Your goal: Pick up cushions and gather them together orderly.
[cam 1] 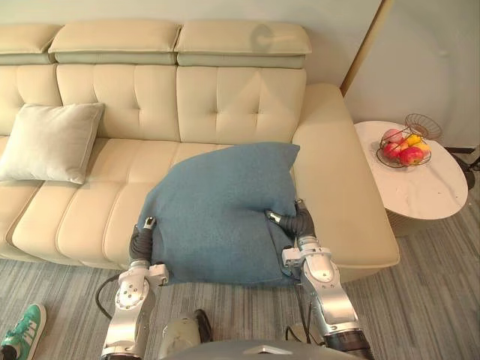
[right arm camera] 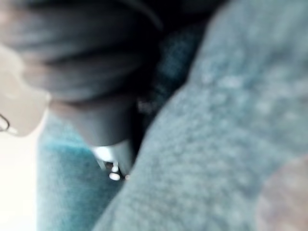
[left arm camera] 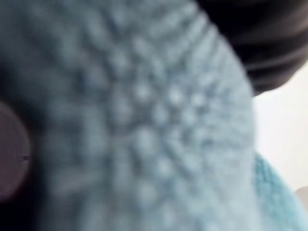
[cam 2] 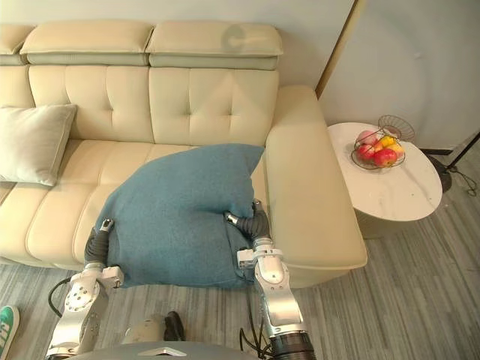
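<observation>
- Cream tufted sofa (cam 1: 232, 101) on a grey striped floor fills the scene before you.
- Right hand (cam 1: 298, 223): your thumb (cam 1: 274, 218) presses down into the top of the blue cushion (cam 1: 217, 210) and dents the fabric into creases. The remaining fingers are hidden beneath the cushion's edge, so you pinch the cushion between thumb and fingers.
- Left hand (cam 1: 140, 244): its dark cover sits against the cushion's opposite edge. You cannot tell how its fingers stand, as the fabric hides them.
- Blue cushion: held between both hands, it lies tilted over the front of the seat, just beside the right-hand armrest. Its lower edge hangs past the seat front.
- Pale beige cushion (cam 1: 51, 141): it leans upright against the backrest, well apart from the blue one, toward your left.
- Round white side table (cam 1: 439, 191): it stands beyond the armrest and carries a wire basket (cam 1: 424, 126) of fruit (cam 1: 410, 155).
- Green shoe (cam 1: 22, 330): on the floor at your lower left.
</observation>
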